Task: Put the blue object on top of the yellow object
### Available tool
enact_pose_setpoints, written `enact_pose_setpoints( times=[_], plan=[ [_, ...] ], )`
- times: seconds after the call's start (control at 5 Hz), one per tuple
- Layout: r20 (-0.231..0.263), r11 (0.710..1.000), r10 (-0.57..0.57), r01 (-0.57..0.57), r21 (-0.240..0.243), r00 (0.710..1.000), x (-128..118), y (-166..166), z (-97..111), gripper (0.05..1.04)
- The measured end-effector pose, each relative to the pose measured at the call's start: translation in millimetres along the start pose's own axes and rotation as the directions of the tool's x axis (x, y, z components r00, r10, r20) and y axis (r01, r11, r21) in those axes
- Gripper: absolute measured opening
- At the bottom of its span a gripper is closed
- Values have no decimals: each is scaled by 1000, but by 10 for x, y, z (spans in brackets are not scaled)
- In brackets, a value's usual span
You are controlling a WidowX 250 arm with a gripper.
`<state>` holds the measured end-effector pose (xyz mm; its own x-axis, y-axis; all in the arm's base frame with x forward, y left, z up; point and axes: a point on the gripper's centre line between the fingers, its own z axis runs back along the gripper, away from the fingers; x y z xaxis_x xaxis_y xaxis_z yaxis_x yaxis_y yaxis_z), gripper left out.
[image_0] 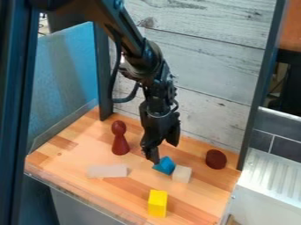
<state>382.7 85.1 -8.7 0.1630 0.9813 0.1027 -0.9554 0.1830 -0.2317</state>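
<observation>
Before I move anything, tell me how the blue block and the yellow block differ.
The blue block shows a pointed, angular outline, while the yellow block is a straight-sided box. The blue block sits right beside the cream block, whereas the yellow block stands apart, nearer the front edge of the wooden tabletop. The yellow block also looks taller than the blue block. Both are small and plain-coloured.

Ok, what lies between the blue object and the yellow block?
Only bare wooden tabletop lies between the blue object and the yellow block in the camera view.
</observation>
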Motion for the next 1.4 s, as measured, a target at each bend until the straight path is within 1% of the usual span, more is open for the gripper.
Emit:
enact_pose_setpoints(
  times=[0.4,0.6,0.8,1.0,1.2,1.4],
  plan=[
    [0,997,67,-67,45,998,21,8,-169,1000],
    [1,995,79,-79,60,997,23,22,-228,1000],
    [12,995,81,-81,64,997,41,11,-266,1000],
    [25,995,73,-75,64,997,61,13,-266,941],
    [25,996,69,-70,57,997,58,-1,-267,650],
    [6,997,55,-55,48,998,4,-9,-269,503]
  ],
)
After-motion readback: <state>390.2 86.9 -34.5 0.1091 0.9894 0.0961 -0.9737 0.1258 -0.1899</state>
